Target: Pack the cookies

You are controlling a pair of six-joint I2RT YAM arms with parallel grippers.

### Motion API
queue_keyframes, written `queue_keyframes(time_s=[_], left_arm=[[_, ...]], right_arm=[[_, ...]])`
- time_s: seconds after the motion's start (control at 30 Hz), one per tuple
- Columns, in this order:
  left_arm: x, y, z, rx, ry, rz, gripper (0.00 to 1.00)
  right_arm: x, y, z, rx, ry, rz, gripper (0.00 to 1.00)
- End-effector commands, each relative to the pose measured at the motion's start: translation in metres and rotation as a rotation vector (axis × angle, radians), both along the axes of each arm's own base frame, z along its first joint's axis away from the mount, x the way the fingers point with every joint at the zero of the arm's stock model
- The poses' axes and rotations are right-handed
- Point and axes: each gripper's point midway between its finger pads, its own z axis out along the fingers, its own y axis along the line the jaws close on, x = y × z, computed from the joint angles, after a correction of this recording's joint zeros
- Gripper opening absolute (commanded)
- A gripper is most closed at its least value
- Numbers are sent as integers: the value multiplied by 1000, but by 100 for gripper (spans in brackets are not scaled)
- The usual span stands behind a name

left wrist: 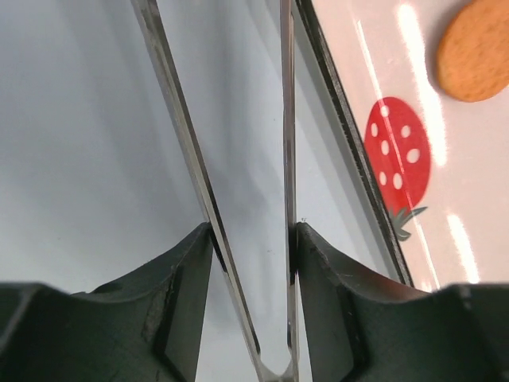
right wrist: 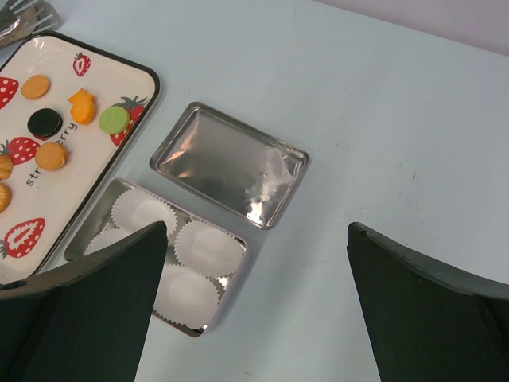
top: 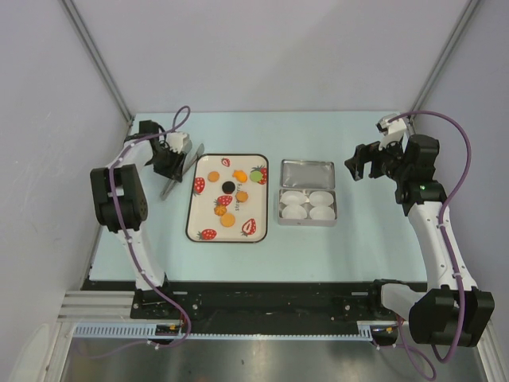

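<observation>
Round orange cookies [top: 213, 176] and one black cookie [top: 228, 187] lie on the strawberry-print tray [top: 193, 219]. In the right wrist view the black cookie [right wrist: 44, 123] sits among orange cookies [right wrist: 50, 156]. My left gripper [top: 171, 155] is at the tray's far left corner, shut on the metal tongs [top: 179, 175]. Up close, its fingers [left wrist: 183, 278] press both arms of the tongs [left wrist: 184, 131], with one orange cookie [left wrist: 475, 49] ahead on the tray [left wrist: 374, 72]. My right gripper [top: 362, 163] hangs open above the table, right of the tin; nothing is between its fingers [right wrist: 95, 278].
An open tin [top: 278, 208] holding white paper cups [top: 295, 196] stands right of the tray, with its lid [top: 308, 173] lying just behind it. A green round piece [right wrist: 114, 119] and an orange fish-shaped piece [right wrist: 82, 106] also lie on the tray.
</observation>
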Motion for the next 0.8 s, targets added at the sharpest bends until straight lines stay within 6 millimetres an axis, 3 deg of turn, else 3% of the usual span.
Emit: queue_keyframes(time_s=[0.0,0.33,0.77], left_arm=[[11,-15,53,-79,-129,26,50],[16,-8,75,-53,-183,80,49],[11,-14,125,-87,-294,119,48]], right_arm=[[-1,1,10,-16,-44,8,100],[-1,2,12,-14,-49,9,100],[-2,2,13,-13,-52,9,100]])
